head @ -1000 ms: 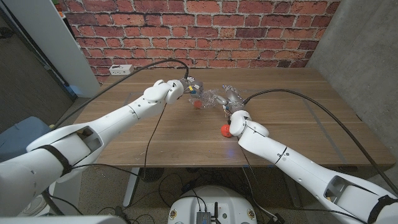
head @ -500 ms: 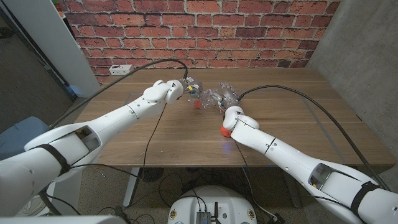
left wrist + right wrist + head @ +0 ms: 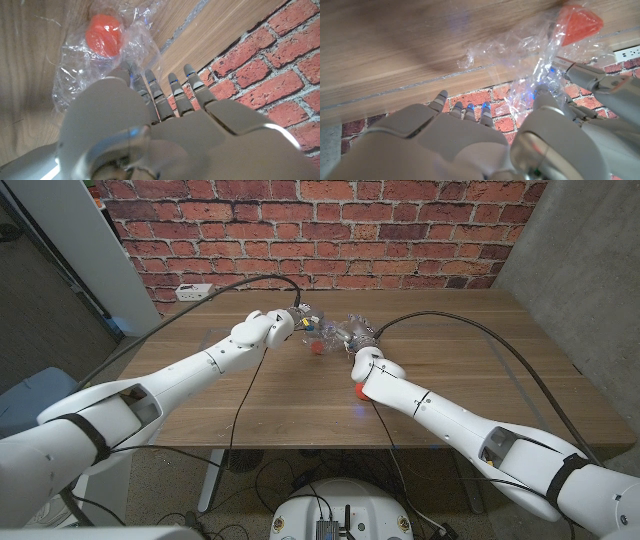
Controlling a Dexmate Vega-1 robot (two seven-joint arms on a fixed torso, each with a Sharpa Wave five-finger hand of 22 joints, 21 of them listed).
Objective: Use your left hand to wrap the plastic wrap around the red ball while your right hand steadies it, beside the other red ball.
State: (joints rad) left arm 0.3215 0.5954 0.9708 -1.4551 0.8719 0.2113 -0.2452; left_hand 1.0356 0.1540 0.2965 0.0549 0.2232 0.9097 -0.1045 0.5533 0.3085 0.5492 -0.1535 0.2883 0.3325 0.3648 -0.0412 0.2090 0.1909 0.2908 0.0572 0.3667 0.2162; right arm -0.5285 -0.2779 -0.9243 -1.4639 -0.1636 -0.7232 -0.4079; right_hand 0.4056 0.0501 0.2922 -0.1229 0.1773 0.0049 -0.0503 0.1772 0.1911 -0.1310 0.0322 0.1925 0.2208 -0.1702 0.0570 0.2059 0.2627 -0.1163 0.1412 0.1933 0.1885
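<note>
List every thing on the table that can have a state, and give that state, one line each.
plastic wrap: crumpled, loosely over the ball, not closed around it.
red ball: on the table, under the wrap.
other red ball: bare, partly hidden by the right arm.
left hand: at the wrap's edge; grip unclear.
right hand: at the wrap; open.

Looks like a robotics lab or test room dressed up a bit, not anyone's home. You've got a plain wooden surface on white metal legs against a red brick wall, with a bare concrete wall on one side. Thick black cables trail across it, more wires lie tangled on the floor, and a white power strip sits at the back edge.
</note>
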